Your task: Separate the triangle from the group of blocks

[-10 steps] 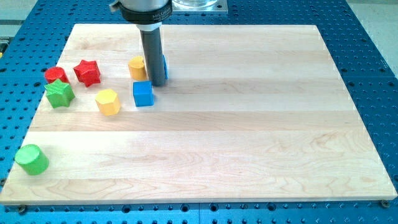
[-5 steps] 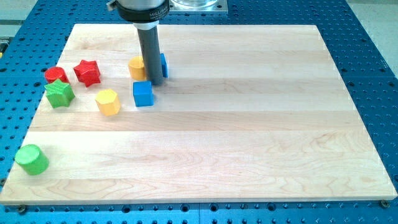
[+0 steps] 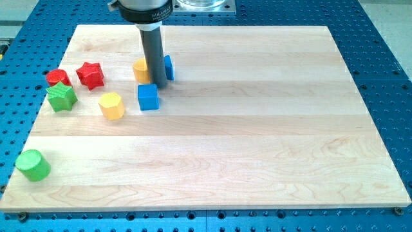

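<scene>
My tip [image 3: 157,82] rests on the wooden board [image 3: 257,129] in the upper left part of the view. It stands between a yellow block [image 3: 140,69] on its left and a blue block [image 3: 168,67] on its right, which the rod mostly hides; the shape of that blue block cannot be made out. A blue cube [image 3: 148,96] lies just below the tip.
A yellow hexagon block [image 3: 111,105] lies left of the blue cube. A red star [image 3: 90,75], a red block [image 3: 57,78] and a green star [image 3: 62,96] sit near the left edge. A green cylinder [image 3: 33,165] stands at the bottom left corner.
My rod has moved slightly left and up the view, uncovering more of the blue block behind it. The blocks have stayed where they were.
</scene>
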Robot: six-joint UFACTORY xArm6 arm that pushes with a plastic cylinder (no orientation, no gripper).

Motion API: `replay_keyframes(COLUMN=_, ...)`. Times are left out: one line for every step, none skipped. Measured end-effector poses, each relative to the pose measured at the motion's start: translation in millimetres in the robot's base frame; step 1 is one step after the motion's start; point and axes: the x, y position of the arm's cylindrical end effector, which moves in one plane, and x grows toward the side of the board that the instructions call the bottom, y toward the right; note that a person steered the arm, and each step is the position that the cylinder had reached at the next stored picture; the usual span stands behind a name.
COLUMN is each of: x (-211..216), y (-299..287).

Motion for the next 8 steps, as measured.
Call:
replay_keyframes(x=0.0, y=0.0)
replay_keyframes(x=0.0, y=-0.2)
replay_keyframes(x=1.0, y=-0.2)
replay_keyframes(x=9.9, y=9.9)
replay_keyframes(x=18.4, y=7.5)
replay_keyframes(x=22.3, y=-24.2)
replay_keyframes(x=20.6, y=-44.2)
replay_keyframes(x=-9.4, y=-27.3)
